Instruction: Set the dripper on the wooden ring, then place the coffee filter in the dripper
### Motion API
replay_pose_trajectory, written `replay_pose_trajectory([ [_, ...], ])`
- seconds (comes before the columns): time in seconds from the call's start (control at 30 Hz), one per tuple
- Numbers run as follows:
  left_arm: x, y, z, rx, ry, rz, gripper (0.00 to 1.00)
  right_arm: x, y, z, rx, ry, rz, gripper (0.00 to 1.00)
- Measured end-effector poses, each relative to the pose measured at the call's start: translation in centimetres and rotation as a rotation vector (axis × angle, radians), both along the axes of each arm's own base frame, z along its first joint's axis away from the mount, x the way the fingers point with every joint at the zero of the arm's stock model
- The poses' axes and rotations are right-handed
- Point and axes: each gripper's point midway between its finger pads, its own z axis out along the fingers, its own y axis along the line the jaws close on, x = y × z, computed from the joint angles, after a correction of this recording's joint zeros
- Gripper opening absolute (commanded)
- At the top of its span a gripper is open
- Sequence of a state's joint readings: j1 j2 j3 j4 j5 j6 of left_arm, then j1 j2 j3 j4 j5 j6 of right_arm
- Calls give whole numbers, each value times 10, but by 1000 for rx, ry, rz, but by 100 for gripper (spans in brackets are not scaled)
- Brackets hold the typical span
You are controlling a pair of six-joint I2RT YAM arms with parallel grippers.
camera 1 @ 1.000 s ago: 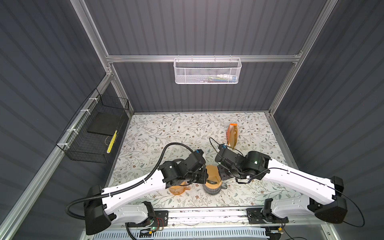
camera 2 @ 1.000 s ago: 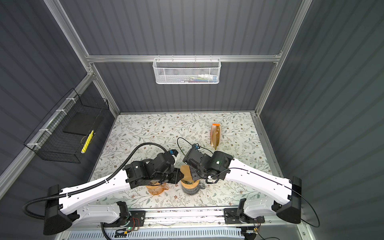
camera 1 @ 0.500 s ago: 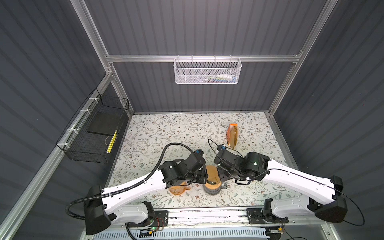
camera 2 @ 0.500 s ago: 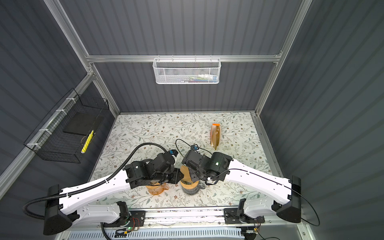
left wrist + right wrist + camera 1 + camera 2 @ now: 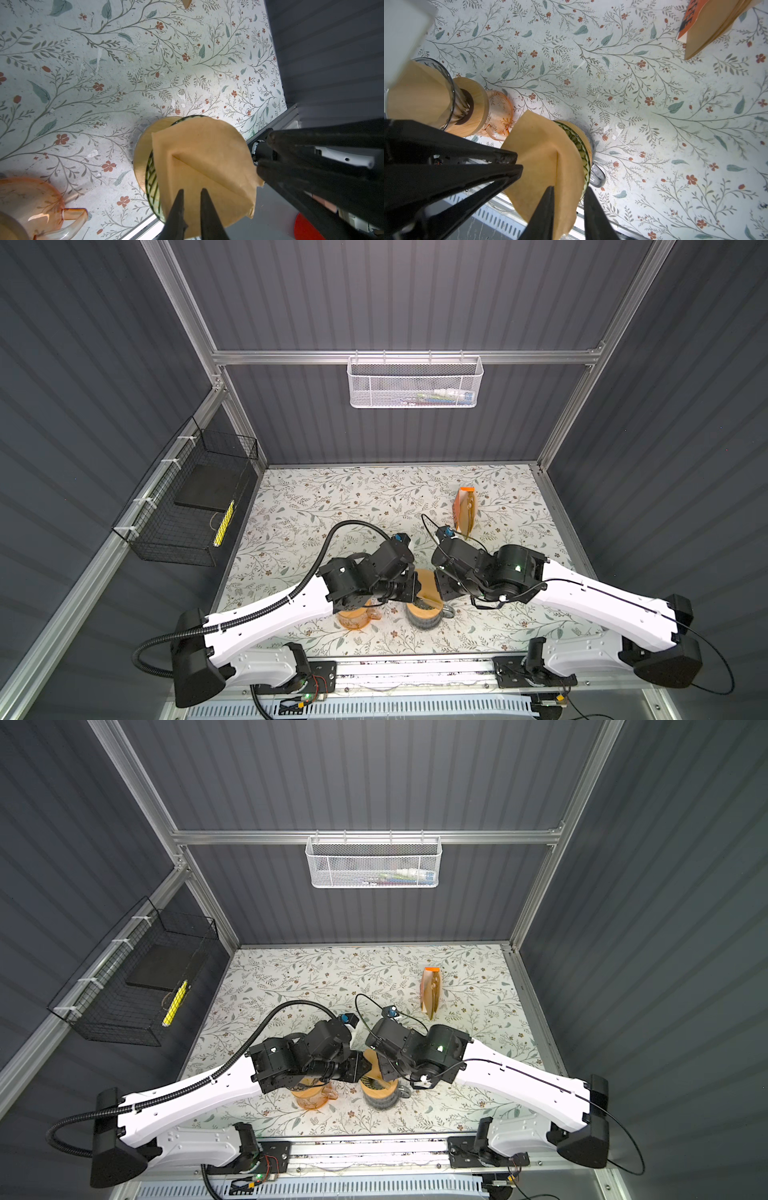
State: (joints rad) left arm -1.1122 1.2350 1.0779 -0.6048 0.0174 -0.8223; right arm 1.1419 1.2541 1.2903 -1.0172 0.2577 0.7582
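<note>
The filter (image 5: 203, 166) is standing tilted over the mouth of the green dripper (image 5: 151, 187), near the middle of the front edge of the surface (image 5: 104, 62). The left claw (image 5: 192, 190) is pinching the filter's rim. The right claw (image 5: 569, 188) is straddling its fold with jaws slightly parted, and whether they are gripping cannot be told.

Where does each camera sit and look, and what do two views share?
Top views: high above the robot's base, looking down at the floral table; left arm, right arm show.
Left wrist: on left arm, looking past the left gripper at the brown paper coffee filter over the green ribbed glass dripper.
Right wrist: on right arm, looking past the right gripper.
Both wrist views share filter and dripper.
</note>
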Motion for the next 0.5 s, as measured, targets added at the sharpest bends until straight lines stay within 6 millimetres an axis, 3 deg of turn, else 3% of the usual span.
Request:
replay_pose_trajectory([
  [0.17,0,0,-2,6,3,-1,17,1,3,-2,11,-4,2,16],
  [0.5,-1,3,-3,7,4,2,17,-2,-2,-33,-55,28,1,10],
])
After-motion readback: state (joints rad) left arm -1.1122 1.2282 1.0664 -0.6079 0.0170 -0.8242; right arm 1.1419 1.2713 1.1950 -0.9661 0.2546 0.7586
